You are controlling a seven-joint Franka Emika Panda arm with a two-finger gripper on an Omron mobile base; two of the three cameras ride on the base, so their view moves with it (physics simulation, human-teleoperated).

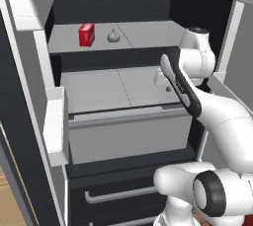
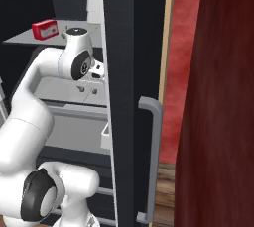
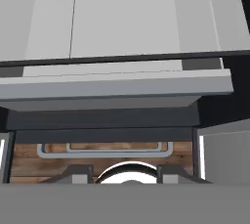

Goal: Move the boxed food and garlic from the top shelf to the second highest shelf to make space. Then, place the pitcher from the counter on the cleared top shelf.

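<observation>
The claw (image 1: 165, 83) hangs over the lower grey shelf (image 1: 99, 92), jaws partly parted and holding nothing. The boxed food (image 1: 87, 34) and garlic (image 1: 113, 36) sit up and left of it on the top shelf (image 1: 148, 35). Rising carelessly, the claw could strike that shelf's front edge.

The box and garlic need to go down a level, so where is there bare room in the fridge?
The second shelf is bare from its left wall across to the tool at its right. The top shelf is free right of the garlic; its left is taken by the boxed food.
</observation>
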